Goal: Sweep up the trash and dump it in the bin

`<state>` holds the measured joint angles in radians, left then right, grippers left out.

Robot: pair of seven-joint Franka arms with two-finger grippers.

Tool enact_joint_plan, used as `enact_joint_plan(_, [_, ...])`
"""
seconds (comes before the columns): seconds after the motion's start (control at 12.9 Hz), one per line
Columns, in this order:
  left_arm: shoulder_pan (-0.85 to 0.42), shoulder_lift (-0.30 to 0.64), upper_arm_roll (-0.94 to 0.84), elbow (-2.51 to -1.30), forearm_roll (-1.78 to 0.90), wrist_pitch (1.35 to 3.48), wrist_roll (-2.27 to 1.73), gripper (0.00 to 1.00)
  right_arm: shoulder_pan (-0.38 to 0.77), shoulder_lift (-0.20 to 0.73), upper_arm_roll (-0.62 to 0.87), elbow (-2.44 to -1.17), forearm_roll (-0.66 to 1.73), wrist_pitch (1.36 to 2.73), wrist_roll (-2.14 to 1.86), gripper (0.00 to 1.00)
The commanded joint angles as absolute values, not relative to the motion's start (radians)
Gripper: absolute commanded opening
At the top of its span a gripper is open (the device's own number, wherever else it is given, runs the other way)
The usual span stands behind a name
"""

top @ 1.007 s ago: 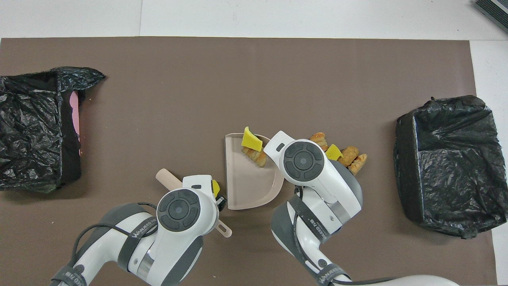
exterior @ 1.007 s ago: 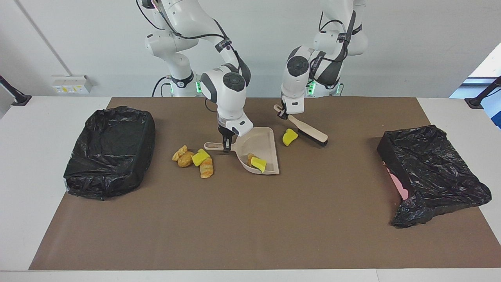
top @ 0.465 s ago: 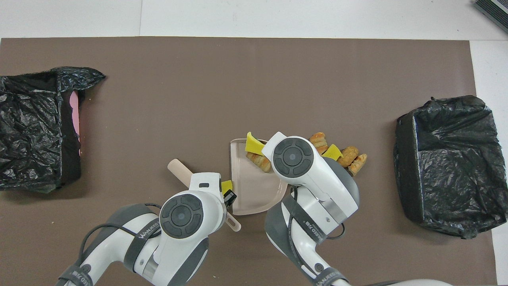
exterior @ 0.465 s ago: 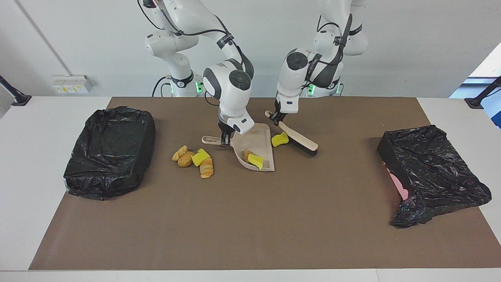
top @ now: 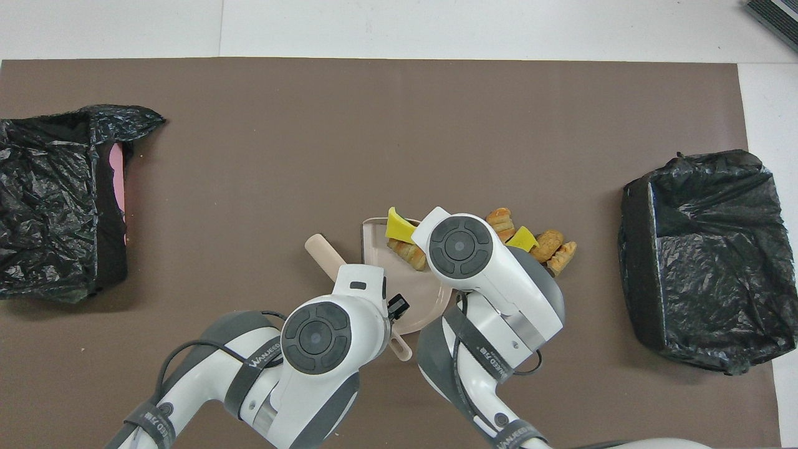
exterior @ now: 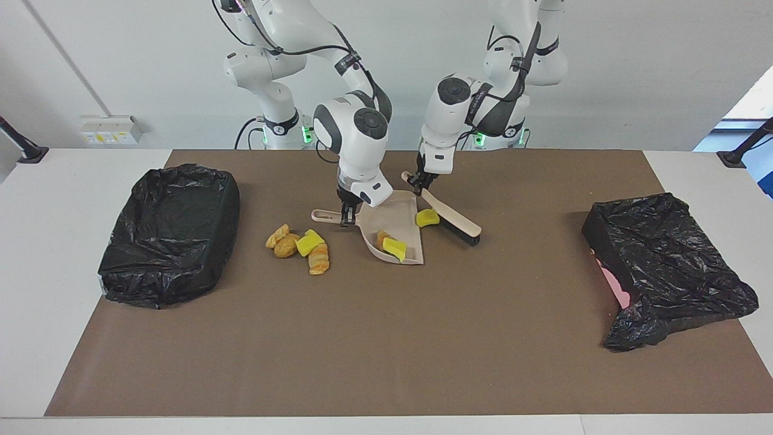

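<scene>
Right end effector [exterior: 346, 221] down at the pan's handle, clenched on it. Pan [exterior: 403, 212] flat on the brown mat [exterior: 386, 338], near the middle of the counter [exterior: 60, 199], open mouth turned toward the left arm's end. Handle [exterior: 326, 215] sticking out toward the right arm's end.

Left end effector [exterior: 416, 180] clenched on the brush handle, close to the robots. Brush [exterior: 456, 221] slanting down from there, bristles on the mat, just beside the pan's mouth.

Trash in three spots. Two chunks inside the pan: one yellow chunk [exterior: 396, 249] and one orange chunk [exterior: 381, 237], touching each other, at the end of the pan farther from the robots. One more yellow piece [exterior: 427, 218] right at the pan's mouth, between the pan and the brush, touching the bristles. Four loose chunks [exterior: 300, 246] in a little heap on the mat, beside the pan handle, toward the right arm's end; three orange and one yellow.

Two bins lined with black bags. Open bin [exterior: 172, 232] at the right arm's end of the counter, well apart from the heap. Second bin [exterior: 667, 266] at the left arm's end, tipped, with a bit of pink showing under the bag.

From overhead, both arms cover much of the pan [top: 386, 280]; brush tip [top: 319, 247] peeking out beside it.
</scene>
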<state>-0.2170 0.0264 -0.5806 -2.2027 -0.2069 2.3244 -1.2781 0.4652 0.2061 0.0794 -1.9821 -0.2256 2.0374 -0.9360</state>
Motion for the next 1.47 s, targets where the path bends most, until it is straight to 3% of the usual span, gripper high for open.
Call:
enact_joint_plan(0.0, [-0.215,0.11,-0.571,-2.065,-0.245,2.321,-1.249,0.0,0.462,0.202,0.086,-1.976,-0.252,2.019,-0.91,0.0])
enact_joint_plan(0.54, [-0.158,0.092,-0.566,-2.01,-0.245,2.251,-1.197,0.0,0.462,0.202,0.086,-1.976,-0.252,2.02,-0.908,0.0])
enact_joint_plan(1.24, [-0.022,0.057,-0.551,-2.028,-0.212,1.878,-0.493,0.0,0.443,0.183,0.087,-1.977,-0.209,2.017,-0.85,0.0])
enact_joint_plan(1.39, [-0.015,0.06,-0.552,-2.052,-0.21,1.882,-0.411,0.0,0.439,0.176,0.086,-1.99,-0.155,2.011,-0.806,0.0])
